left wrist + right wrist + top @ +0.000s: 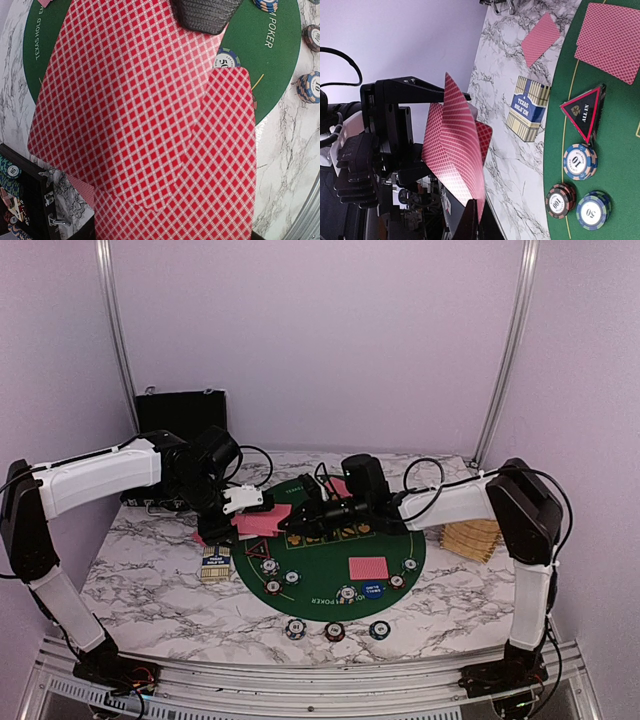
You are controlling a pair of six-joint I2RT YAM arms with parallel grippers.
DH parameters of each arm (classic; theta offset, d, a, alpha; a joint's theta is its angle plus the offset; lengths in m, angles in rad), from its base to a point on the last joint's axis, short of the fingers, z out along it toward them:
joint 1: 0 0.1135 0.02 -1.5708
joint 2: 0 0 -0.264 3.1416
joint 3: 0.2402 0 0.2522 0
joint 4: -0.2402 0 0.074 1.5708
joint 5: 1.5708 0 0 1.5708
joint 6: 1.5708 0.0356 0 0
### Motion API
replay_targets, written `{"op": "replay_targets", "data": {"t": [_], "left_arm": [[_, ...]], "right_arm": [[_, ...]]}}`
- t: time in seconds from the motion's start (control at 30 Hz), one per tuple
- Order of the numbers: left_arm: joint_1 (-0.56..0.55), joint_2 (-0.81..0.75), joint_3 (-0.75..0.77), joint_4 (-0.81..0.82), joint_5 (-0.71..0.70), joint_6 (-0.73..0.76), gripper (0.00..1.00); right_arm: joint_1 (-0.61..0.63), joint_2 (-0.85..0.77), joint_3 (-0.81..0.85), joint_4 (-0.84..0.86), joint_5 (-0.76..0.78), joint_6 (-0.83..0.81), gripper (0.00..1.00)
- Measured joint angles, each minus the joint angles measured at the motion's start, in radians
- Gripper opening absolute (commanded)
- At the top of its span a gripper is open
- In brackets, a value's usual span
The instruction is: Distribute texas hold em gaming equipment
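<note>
A: Right gripper (293, 515) closed, pinching the right end of the top card (125, 100); left gripper (250, 505) clamped on the other red-backed cards (220, 165), over the green mat's (320, 565) far-left rim.

B: We agree; we judge the card's long axis runs left-right between the jaws, so it should slide off rightward; both forearms reach inward, roughly level.
</note>
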State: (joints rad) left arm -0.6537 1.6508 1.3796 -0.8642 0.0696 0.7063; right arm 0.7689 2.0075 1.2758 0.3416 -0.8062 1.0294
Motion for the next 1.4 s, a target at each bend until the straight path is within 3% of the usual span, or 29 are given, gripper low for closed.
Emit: {"op": "replay_targets", "data": {"t": [0.77,1.1,1.4], "left_arm": [[0.0,0.0,0.0,0.0,0.0,0.0,0.0],[0.0,0.0,0.0,0.0,-0.003,0.0,0.0],[0.0,0.0,0.0,0.0,-0.006,0.0,0.0]], "right_arm": [[-0.008,-0.056,-0.03,0.121,-0.045,0.088,0.0],[-0.074,-0.217,-0.229,0.019,-0.067,0.011,0.0],[-0.235,-0.444,-0.513,-0.196,-0.069,-0.144,0.0]]}}
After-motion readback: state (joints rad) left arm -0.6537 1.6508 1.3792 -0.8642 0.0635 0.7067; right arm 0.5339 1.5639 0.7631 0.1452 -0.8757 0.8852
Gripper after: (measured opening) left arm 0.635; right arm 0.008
